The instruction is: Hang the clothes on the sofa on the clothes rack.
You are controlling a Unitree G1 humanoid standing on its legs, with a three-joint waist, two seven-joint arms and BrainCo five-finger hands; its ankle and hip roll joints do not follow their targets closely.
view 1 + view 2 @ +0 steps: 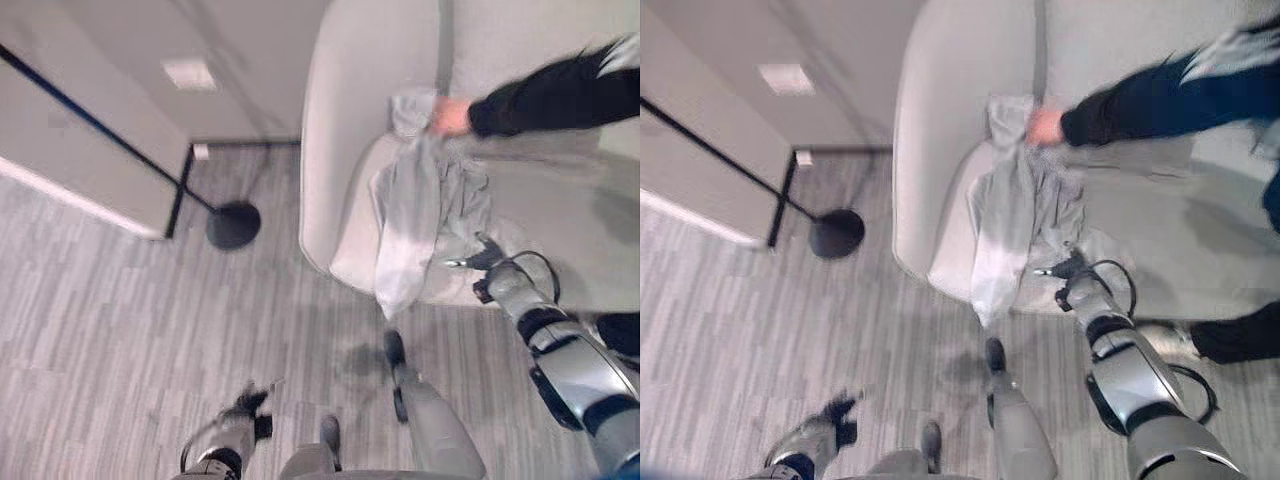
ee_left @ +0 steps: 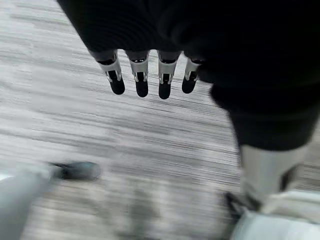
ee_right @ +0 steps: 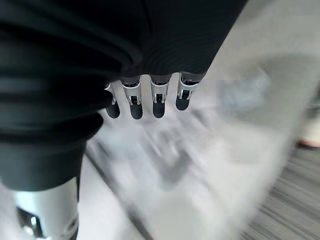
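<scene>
Left hand (image 2: 150, 75) is hanging low over the grey plank floor (image 1: 110, 330), fingers straight and relaxed, holding nothing. Right hand (image 3: 145, 97) is reaching toward the sofa (image 1: 560, 230), fingers also straight, nothing gripped; in the head views it's sitting just at the seat's front edge, near the grey garment (image 1: 425, 215) but not clearly touching it.

Garment is lying crumpled on the seat cushion by the armrest, one long fold draping over the front edge toward the floor. A person's hand (image 1: 450, 115) in a dark sleeve is touching its top end near the backrest.

Step in hand, my read: reach and grasp. Best to go for the bunched middle on the cushion rather than the dangling tail, so the cloth isn't slipping out. Risky to close while the person's hand is on it.

Room: open floor on the left, running to the rack's black round base (image 1: 233, 224) and slanted pole (image 1: 100, 125) next to the pale wall panel (image 1: 80, 170). Armrest is standing between sofa seat and rack, so the carry path is going around its front corner.
</scene>
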